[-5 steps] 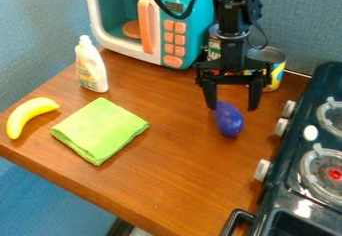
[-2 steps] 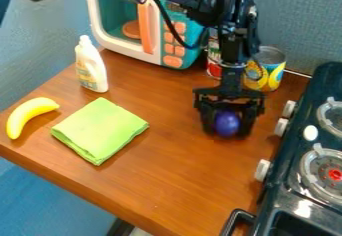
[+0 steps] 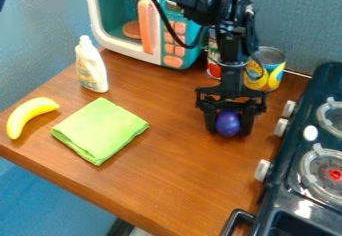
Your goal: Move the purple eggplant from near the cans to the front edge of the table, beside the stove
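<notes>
From afar, I'm watching 1 brown wooden table [image 3: 167,180] standing beside blue-gray walls [image 3: 300,25]. Soft light is falling across its top, and a blue surface [image 3: 53,202] is showing below its near edge.

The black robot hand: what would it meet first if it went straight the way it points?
Pointing down, the hand would first meet the purple toy at its lower end, then probably the wooden table, though depth is unclear.

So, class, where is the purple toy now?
In the camera view, the purple toy is right of centre, between the fingers of the pincer, left of the stove.
</notes>
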`<control>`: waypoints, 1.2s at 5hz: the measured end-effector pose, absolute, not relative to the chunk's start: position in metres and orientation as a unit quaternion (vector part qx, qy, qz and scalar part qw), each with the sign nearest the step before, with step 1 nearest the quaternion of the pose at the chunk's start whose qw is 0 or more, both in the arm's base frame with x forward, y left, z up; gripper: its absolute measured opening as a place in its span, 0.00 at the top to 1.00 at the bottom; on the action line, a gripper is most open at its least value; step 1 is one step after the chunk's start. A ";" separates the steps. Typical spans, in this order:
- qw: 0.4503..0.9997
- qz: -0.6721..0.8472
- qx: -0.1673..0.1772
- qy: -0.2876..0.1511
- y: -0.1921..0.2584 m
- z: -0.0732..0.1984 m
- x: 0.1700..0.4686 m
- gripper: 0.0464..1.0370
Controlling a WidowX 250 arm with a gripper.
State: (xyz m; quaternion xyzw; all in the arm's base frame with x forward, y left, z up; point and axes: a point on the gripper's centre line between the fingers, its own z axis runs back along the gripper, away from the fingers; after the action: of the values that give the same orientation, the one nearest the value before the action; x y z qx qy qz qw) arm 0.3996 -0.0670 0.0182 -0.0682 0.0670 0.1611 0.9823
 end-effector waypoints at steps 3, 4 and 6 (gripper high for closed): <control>0.997 0.045 -0.056 0.035 -0.058 0.053 0.371 0.21; 0.997 0.018 -0.049 0.064 -0.053 0.053 0.340 0.21; 0.988 -0.012 -0.069 0.140 -0.069 0.026 0.285 0.21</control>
State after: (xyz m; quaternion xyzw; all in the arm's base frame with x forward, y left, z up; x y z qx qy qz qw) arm 0.2848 -0.0695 0.0256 -0.0694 0.1398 -0.0122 0.9877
